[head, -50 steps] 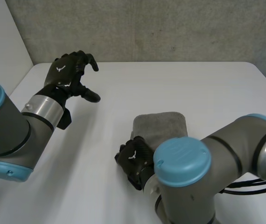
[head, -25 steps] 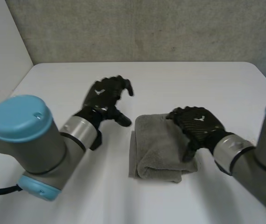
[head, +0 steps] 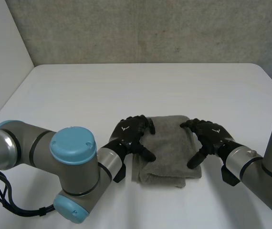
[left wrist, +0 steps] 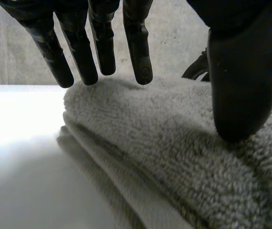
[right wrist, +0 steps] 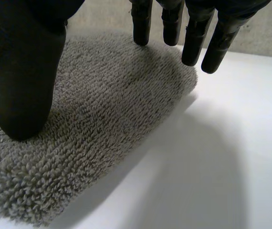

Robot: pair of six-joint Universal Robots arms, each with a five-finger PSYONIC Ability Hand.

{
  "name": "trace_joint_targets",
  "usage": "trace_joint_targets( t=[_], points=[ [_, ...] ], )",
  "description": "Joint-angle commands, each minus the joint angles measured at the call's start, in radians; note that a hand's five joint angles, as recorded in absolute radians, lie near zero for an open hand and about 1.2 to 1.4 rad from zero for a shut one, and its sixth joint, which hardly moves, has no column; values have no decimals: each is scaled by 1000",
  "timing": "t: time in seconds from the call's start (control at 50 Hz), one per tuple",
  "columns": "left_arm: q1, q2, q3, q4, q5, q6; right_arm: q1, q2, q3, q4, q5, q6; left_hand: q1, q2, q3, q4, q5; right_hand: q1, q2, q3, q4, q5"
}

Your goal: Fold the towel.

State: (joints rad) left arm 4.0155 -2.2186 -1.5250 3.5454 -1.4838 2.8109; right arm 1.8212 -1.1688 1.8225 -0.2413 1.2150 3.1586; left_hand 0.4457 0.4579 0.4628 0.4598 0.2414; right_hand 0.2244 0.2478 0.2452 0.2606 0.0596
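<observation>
Head view: the folded grey towel (head: 167, 152) lies flat on the white tabletop (head: 141, 90), between the two arms. The left robot hand (head: 132, 134) rests on the towel's left edge. The right robot hand (head: 210, 136) rests on its right edge.

Left wrist view: the fingers (left wrist: 138, 47) are straight and spread wide, and the thumb tip presses onto the pile. Nothing is gripped.

Right wrist view: same configuration. The fingers (right wrist: 191, 38) are extended over the towel's edge, and the thumb tip presses down on the cloth.

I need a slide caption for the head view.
Left robot hand and right robot hand rest open on opposite sides of a folded grey towel.
</observation>
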Motion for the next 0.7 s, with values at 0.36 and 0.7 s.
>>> trace_joint_targets(
  t=[0.36,0.7],
  points=[
    [14,105,20,-126,-7,5,18,-49,-57,53,14,-28,-215,-227,-232,-229,-185,-50,-73,-71,-86,-60],
    [163,456,164,-456,-10,136,107,-288,-388,349,285,-35,-264,-277,-282,-279,-235,-50,-73,-71,-86,-60]
  ],
)
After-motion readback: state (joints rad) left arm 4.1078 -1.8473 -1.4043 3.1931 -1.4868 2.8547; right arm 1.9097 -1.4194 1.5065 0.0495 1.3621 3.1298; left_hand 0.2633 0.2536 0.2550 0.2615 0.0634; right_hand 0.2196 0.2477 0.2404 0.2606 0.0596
